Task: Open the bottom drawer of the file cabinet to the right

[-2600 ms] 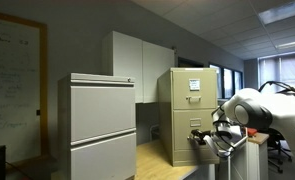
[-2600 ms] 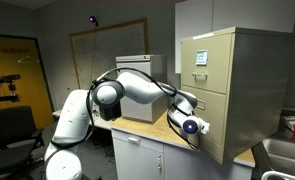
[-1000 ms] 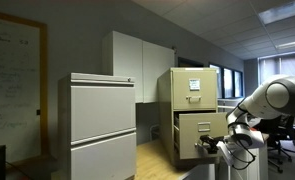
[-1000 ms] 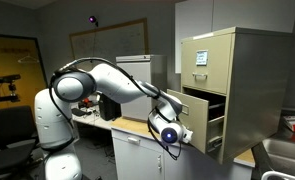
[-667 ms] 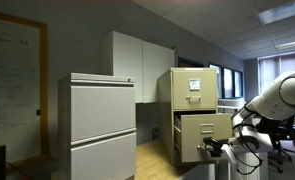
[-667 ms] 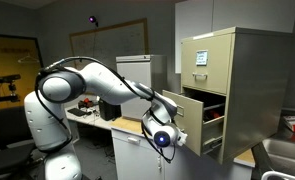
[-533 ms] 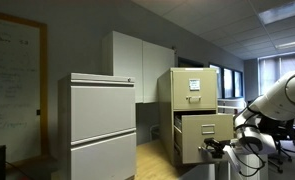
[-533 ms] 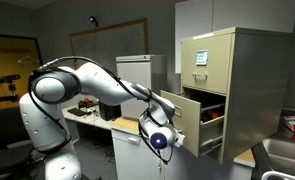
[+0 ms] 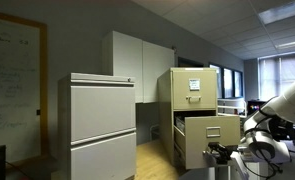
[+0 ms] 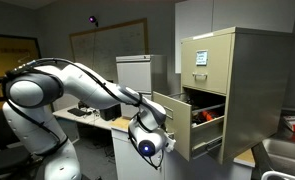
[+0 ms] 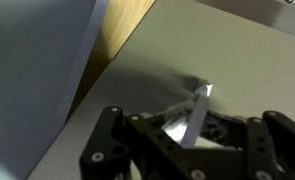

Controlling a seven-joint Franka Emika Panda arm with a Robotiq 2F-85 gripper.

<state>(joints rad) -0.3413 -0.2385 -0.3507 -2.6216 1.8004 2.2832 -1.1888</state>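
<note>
the file cabinet (image 9: 190,95) is shown in both exterior views as a tall, narrow box of beige painted sheet metal, flat-faced and square-edged. it is set on a tan counter top (image 9: 152,160), apart from the wider light-grey cabinet (image 9: 102,120). the white franka arm (image 10: 57,85) is stretched across towards it.

the bottom drawer (image 10: 172,122) is found drawn well out of the cabinet's lower bay, and something red (image 10: 203,116) is glimpsed inside it. the drawer is judged to be rigid and fairly heavy and to be carried on slides, so a straight pull along them is called for. no purchase would be given by the smooth painted front (image 11: 217,60). hold is best taken at the small silver handle (image 11: 197,105), a thin bent metal tab that is likely to be slippery.

the gripper (image 11: 187,142) is set close against the drawer front, with its black finger links closed on the thin tab of the handle. the pads are pressed onto the tab, though the tips are blurred. a small label holder (image 9: 193,85) is made out on the upper drawer.
</note>
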